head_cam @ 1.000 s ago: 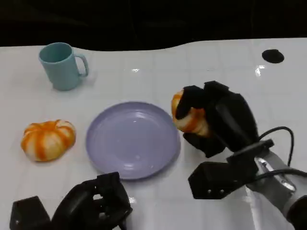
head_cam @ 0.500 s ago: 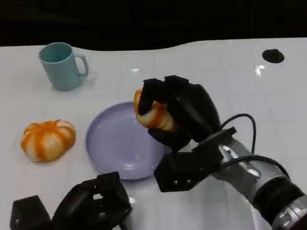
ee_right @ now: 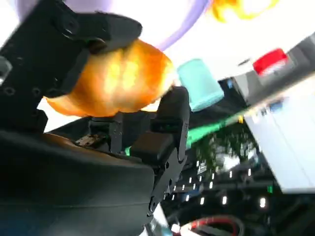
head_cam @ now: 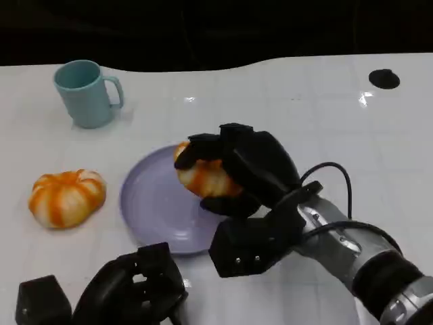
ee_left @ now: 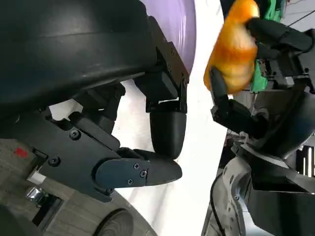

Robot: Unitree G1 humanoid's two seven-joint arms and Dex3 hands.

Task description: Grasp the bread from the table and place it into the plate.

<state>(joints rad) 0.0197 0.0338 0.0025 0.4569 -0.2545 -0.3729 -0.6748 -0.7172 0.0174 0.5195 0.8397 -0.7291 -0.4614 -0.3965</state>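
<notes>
While I watch from the head view, my right hand (head_cam: 233, 172) has its fingers clamped on the bread (head_cam: 201, 176), an orange-and-white striped roll, and holds it over the purple plate (head_cam: 145, 203), toward the plate's 1 o'clock side. Whether the bread touches the plate I cannot tell. My left hand (head_cam: 132, 288) sits at 7 o'clock of the plate, fingers curled in with nothing in them. A second striped bread (head_cam: 66, 196) lies on the white table (head_cam: 304, 108) at 9 o'clock of the plate, apart from its rim. A teal mug (head_cam: 84, 91) stands upright at roughly 11 o'clock, handle toward the picture's right, well apart from everything. A small black disc (head_cam: 383, 78) lies far off toward 2 o'clock.

Over to the left wrist view (it is turned on its side): the left hand's fingers (ee_left: 165, 132) bend in close together, gripping nothing. Beyond them I see the plate (ee_left: 184, 24) edge, and the right hand (ee_left: 261, 73) with the bread (ee_left: 234, 49) pinched between black fingers.

Now the right wrist view: the bread (ee_right: 113, 81) is right up close, pressed between the right hand's fingers (ee_right: 170, 118). Past it sit the plate (ee_right: 187, 19) rim, the mug (ee_right: 199, 91) and a blurred bit of the second bread (ee_right: 236, 7).
</notes>
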